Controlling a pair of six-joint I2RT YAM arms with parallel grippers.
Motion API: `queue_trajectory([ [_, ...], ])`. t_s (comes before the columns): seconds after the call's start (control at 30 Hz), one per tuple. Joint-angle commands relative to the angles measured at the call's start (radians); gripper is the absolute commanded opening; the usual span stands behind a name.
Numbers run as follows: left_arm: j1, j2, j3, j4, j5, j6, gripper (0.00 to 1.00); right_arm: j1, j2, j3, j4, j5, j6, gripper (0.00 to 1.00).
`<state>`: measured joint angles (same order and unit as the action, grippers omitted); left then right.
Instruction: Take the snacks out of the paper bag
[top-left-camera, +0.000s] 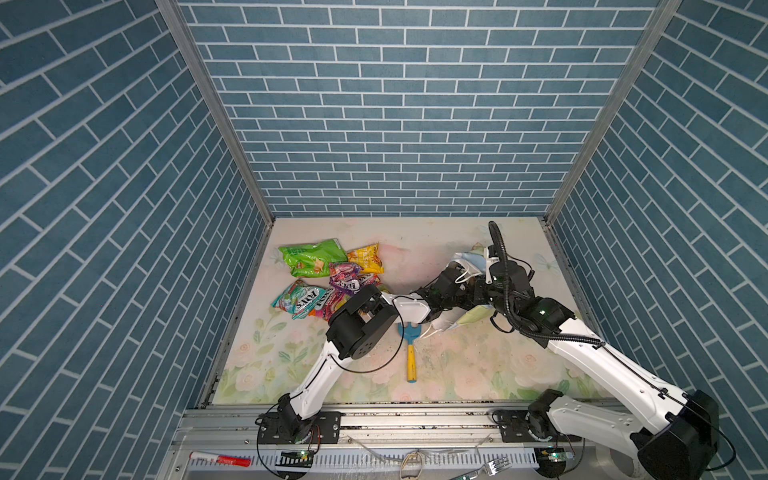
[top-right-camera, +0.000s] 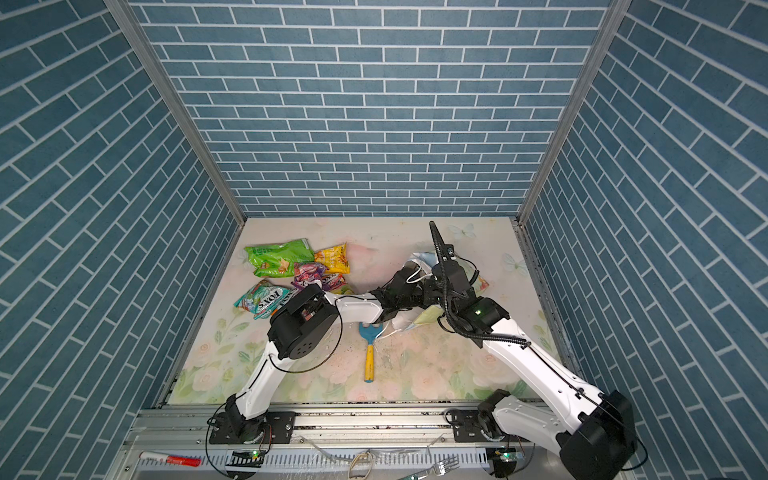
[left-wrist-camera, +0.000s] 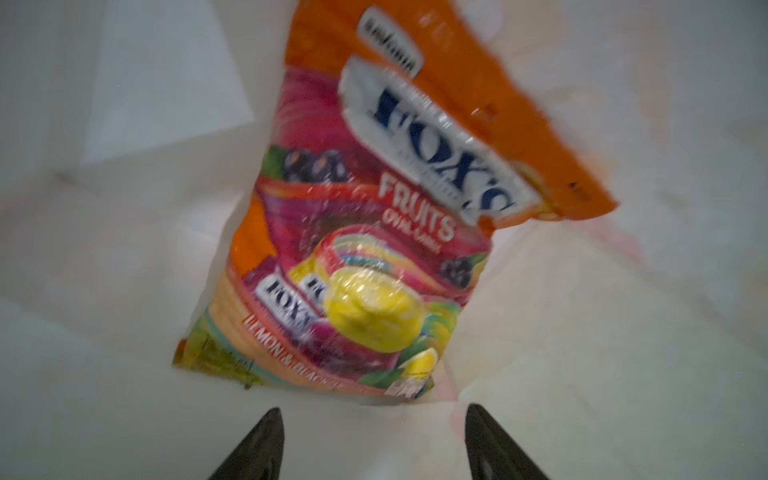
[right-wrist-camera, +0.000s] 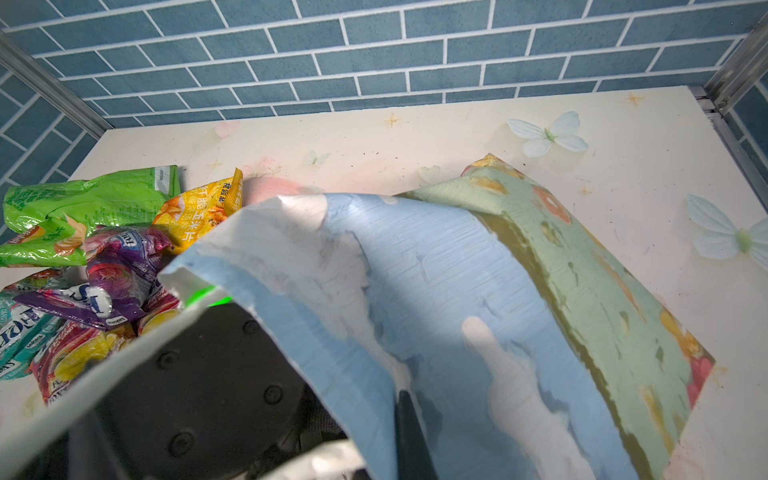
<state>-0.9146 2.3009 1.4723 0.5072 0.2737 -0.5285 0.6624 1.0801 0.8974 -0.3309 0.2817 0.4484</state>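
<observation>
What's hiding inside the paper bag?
One orange-red Fox's fruit candy packet lies inside the paper bag, just ahead of the open left gripper. Whatever might be under that packet is covered.

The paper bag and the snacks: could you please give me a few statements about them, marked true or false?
An orange packet lies inside the paper bag. True.
The left gripper is shut on that packet. False: it is open, short of the packet.
The green packet is in the bag. False: it lies on the table.
The right gripper is shut on the bag's wall. True.
</observation>
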Motion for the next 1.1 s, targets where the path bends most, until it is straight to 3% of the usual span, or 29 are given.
queue_trajectory([
  [0.0,-0.016,-0.048,-0.054,0.061,-0.004,0.074,0.70,0.002,-0.003,0.017,0.012,-0.024,0.032,0.00],
  [0.37,-0.023,-0.141,-0.103,-0.042,-0.023,0.266,0.70,0.002,-0.001,0.049,-0.043,-0.027,0.014,0.00],
  [0.6,-0.038,-0.178,-0.096,-0.106,0.018,0.424,0.70,0.002,0.010,0.055,-0.050,-0.032,0.015,0.00],
  [0.77,-0.040,-0.176,-0.076,-0.122,0.085,0.445,0.71,0.000,0.020,0.065,-0.058,-0.044,0.013,0.00],
  [0.9,-0.042,-0.138,-0.031,-0.154,0.077,0.454,0.79,0.001,0.024,0.069,-0.052,-0.068,0.012,0.00],
  [1.03,-0.041,-0.074,0.026,-0.139,0.073,0.422,0.99,0.000,0.025,0.065,-0.041,-0.084,0.012,0.00],
  [1.07,-0.042,-0.063,0.038,-0.136,0.068,0.409,1.00,0.000,0.025,0.063,-0.036,-0.088,0.010,0.00],
])
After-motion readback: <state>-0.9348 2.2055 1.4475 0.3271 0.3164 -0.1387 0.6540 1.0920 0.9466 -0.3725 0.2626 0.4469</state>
